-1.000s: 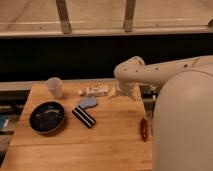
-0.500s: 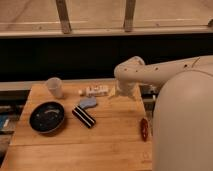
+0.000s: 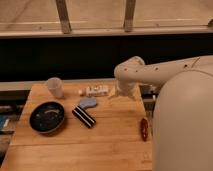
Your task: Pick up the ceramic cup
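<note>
Camera view: gripper [image 3: 117,93], ceramic cup [image 3: 55,87] unmoved, apart.

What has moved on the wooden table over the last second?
Nothing has visibly changed. The gripper sits below the white arm's bend, over the table's back edge, right of a small white packet. The small off-white ceramic cup stands untouched at the back left, behind the round black bowl.

The gripper [image 3: 116,94] hangs at the table's far edge, largely hidden under the bent arm [image 3: 150,72]. Just left of it, a white object [image 3: 96,90] is too blurred to identify. To its right, the robot body [image 3: 182,125] is cut off by the picture's edge.
</note>
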You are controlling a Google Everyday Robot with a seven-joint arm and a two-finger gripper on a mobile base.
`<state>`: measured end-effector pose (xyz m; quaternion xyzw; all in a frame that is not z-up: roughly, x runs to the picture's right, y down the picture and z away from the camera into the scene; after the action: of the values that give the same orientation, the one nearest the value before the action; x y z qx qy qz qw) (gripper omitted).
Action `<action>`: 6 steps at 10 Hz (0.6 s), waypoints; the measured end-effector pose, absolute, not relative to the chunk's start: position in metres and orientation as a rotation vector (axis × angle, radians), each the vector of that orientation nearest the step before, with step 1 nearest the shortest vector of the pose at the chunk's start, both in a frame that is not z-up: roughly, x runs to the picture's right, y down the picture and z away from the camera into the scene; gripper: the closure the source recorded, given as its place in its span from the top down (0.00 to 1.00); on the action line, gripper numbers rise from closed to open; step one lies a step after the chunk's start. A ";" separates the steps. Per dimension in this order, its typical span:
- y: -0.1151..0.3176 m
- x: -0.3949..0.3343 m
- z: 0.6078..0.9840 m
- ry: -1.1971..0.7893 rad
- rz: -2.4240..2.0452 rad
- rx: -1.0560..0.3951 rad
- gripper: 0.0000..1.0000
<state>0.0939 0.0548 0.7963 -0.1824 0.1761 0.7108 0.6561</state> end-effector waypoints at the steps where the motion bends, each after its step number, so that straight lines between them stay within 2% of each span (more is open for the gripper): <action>1: 0.055 0.094 0.796 0.399 1.611 -0.413 0.80; 6: 0.045 0.087 0.793 0.364 1.572 -0.418 0.80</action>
<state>0.0865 0.0448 0.7928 -0.1855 0.1618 0.6979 0.6725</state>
